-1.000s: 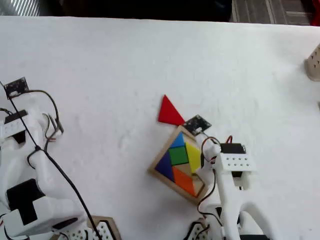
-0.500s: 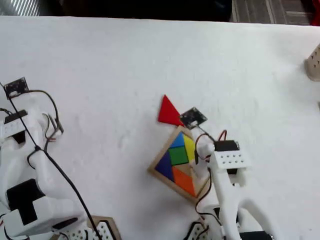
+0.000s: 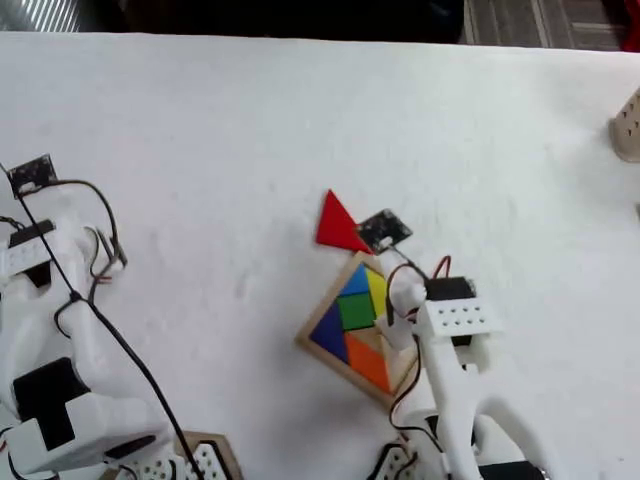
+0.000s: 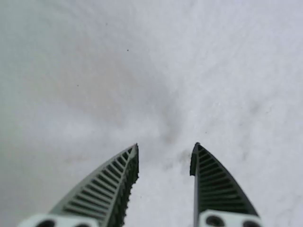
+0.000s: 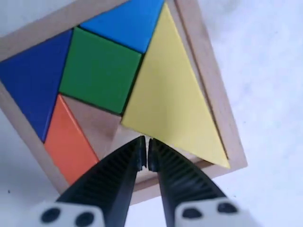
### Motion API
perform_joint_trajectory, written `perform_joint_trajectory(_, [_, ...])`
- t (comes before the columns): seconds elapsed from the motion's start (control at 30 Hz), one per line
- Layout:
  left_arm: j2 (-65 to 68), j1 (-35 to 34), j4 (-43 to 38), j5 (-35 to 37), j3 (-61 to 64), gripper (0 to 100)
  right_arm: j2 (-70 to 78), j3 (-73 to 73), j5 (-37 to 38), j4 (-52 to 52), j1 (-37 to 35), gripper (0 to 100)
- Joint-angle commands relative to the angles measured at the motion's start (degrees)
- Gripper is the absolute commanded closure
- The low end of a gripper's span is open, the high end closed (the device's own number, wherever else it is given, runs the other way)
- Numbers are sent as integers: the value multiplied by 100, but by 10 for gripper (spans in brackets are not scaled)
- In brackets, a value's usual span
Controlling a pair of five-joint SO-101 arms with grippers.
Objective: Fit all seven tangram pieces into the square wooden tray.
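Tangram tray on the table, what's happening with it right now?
The right end effector is shut, tips over bare wood inside the tray, beside an edge of the yellow triangle. The red triangle lies outside on the table, by the tray's far corner. The left end effector hangs open over bare table.

Light fell broad and even on the white table, bright almost to glare, while the room beyond its far edge stayed dark. The tray cast a faint, soft shadow toward the table's near edge. Under the left gripper the table looked greyer, with a small dark smudge of shadow.
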Motion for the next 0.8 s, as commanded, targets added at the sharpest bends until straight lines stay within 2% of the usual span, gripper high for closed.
perform_joint_trajectory(0.0, [-22, 40, -97, -79, -44, 812, 4, 185, -97, -312, -356, 980])
perform_joint_trajectory(0.13, [-22, 40, -97, -79, -44, 812, 13, 237, -404, -778, -391, 978])
perform_joint_trajectory(0.37, [-22, 40, -97, -79, -44, 812, 13, 229, -457, -1235, -391, 979])
perform_joint_trajectory(0.53, [-22, 40, -97, -79, -44, 812, -145, -18, -413, -620, -382, 981])
perform_joint_trajectory(0.63, [-22, 40, -97, -79, -44, 812, -374, -404, -466, -145, -136, 981])
perform_joint_trajectory(0.77, [-22, 48, -97, -79, -44, 812, -435, -941, -1152, -101, 110, 978])
